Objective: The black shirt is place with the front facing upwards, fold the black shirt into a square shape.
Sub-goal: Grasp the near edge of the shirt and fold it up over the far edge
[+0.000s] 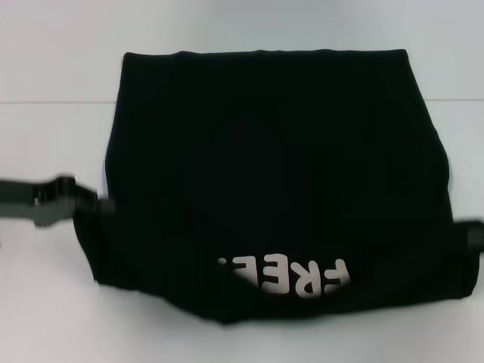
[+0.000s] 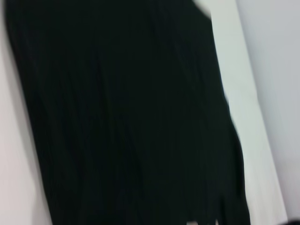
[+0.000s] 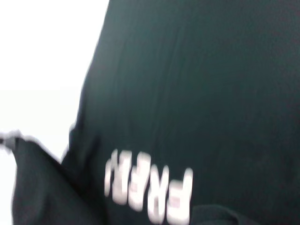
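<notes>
We see the black shirt [image 1: 272, 166] part-folded on the white table [image 1: 45, 53], our left gripper [image 1: 91, 206] at its near-left edge, right gripper [image 1: 473, 233] at its near-right edge, both jaws hidden by cloth, grip not discernible.

L arm, dark jointed metal, reaches in low from the left; left gripper [image 1: 89, 206] at near-left edge of black cloth shirt [image 1: 272, 166]. Right gripper [image 1: 473, 234] at shirt's right edge, mostly hidden.

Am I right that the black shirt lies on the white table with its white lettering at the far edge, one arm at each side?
Not quite. The head view shows the black shirt with its white lettering at the near edge, toward the robot. The white table and side arms are correct.
</notes>
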`<state>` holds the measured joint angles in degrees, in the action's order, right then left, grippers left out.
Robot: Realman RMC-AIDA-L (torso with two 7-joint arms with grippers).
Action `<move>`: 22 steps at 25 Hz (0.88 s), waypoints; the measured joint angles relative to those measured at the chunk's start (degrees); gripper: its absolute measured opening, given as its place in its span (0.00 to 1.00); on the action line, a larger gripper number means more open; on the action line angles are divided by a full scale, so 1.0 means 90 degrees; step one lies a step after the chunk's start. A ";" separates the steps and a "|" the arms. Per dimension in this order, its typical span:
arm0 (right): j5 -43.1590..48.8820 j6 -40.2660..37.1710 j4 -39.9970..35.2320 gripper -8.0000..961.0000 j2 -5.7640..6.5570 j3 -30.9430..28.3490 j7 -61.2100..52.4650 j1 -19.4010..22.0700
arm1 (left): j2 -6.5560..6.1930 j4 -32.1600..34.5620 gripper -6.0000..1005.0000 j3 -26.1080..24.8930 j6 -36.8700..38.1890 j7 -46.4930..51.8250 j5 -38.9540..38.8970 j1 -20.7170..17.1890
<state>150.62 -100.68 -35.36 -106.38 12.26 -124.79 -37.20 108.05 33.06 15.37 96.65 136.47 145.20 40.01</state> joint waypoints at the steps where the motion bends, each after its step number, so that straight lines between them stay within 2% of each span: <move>1: -0.0223 0.0156 0.0034 0.14 0.0012 -0.0147 -0.0098 0.0048 | 0.0004 -0.0009 0.01 -0.0081 -0.0187 0.0006 -0.0128 -0.0003; 6: -0.1517 0.1135 0.0586 0.15 -0.0007 -0.0430 -0.0201 0.0315 | 0.0105 -0.0211 0.01 -0.0236 -0.1100 -0.0057 -0.0975 -0.0081; 9: -0.2064 0.1675 0.0861 0.15 -0.0094 -0.0407 -0.0083 0.0388 | 0.0170 -0.0383 0.01 -0.0209 -0.1570 -0.0177 -0.1318 -0.0032; 13: -0.2249 0.2370 0.0896 0.15 -0.0300 -0.0372 0.0106 0.0308 | 0.0324 -0.0424 0.01 -0.0189 -0.2111 -0.0359 -0.1537 0.0100; 22: -0.2313 0.3332 0.0922 0.16 -0.0502 -0.0346 0.0510 0.0006 | 0.0602 -0.0525 0.01 -0.0171 -0.3308 -0.0773 -0.1599 0.0363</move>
<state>129.80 -70.69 -27.06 -110.89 9.14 -120.20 -37.14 113.46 28.34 13.83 66.88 129.52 130.81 43.27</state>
